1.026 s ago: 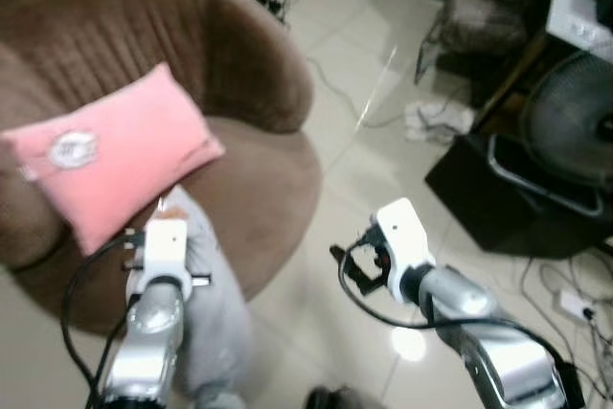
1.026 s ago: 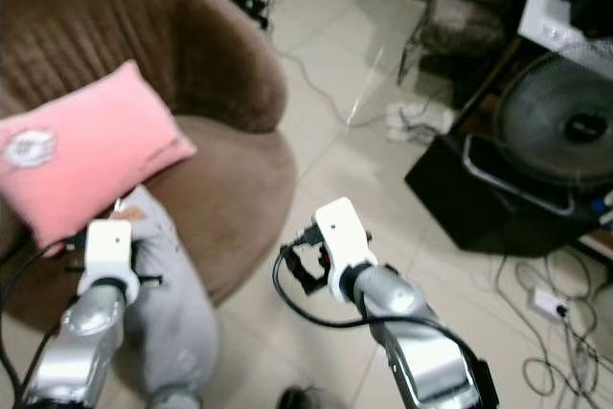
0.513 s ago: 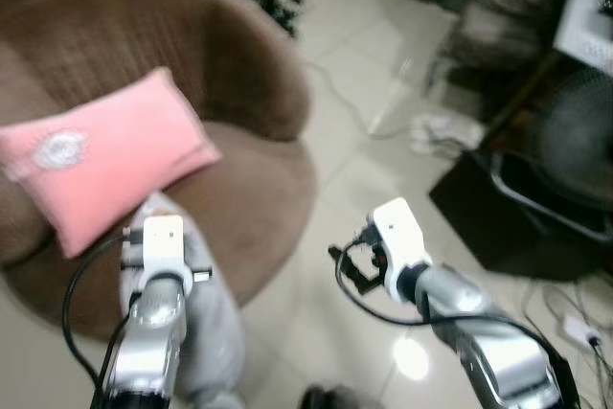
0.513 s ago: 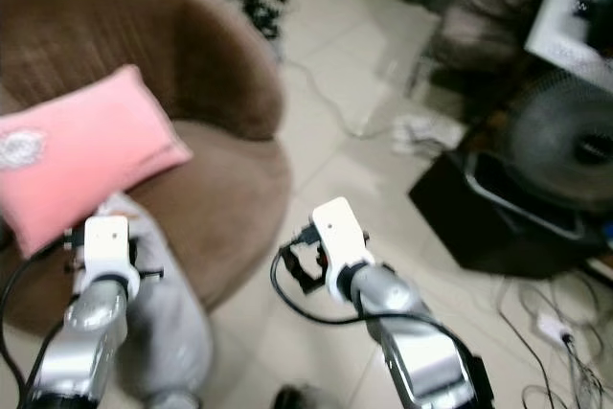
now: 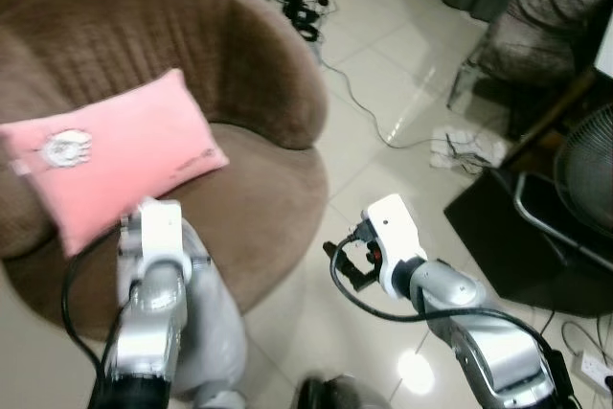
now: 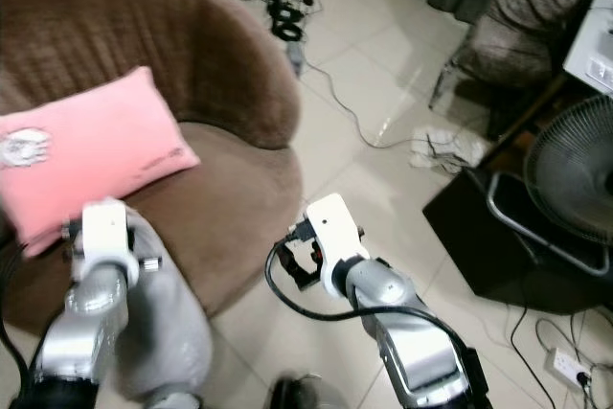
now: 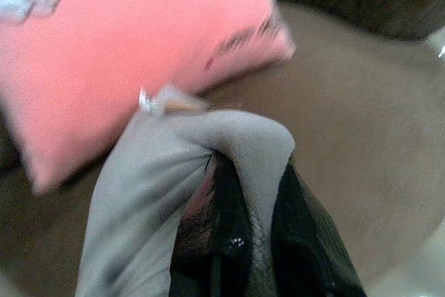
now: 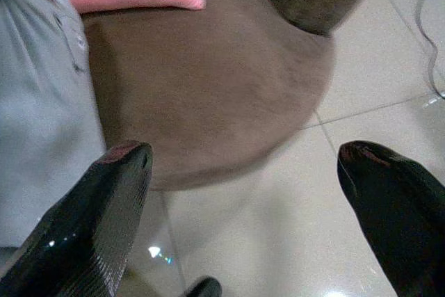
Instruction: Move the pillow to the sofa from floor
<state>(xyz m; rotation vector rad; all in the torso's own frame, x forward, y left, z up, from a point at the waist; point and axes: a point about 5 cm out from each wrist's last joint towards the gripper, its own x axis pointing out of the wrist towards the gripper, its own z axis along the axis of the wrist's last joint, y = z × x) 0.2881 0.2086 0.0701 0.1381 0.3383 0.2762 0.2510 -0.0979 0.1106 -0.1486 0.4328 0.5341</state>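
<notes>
Left gripper (image 7: 243,241) is pinching soft grey cloth (image 7: 174,172) beside the plush pink pillow (image 5: 105,165); right gripper (image 8: 243,220) is hanging spread wide.

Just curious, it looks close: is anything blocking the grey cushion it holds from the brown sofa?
Nothing visible blocks it. The left gripper pinches the grey cushion at the front edge of the sofa seat. The pink pillow takes the seat's back left; the bare part beside it is free.
</notes>
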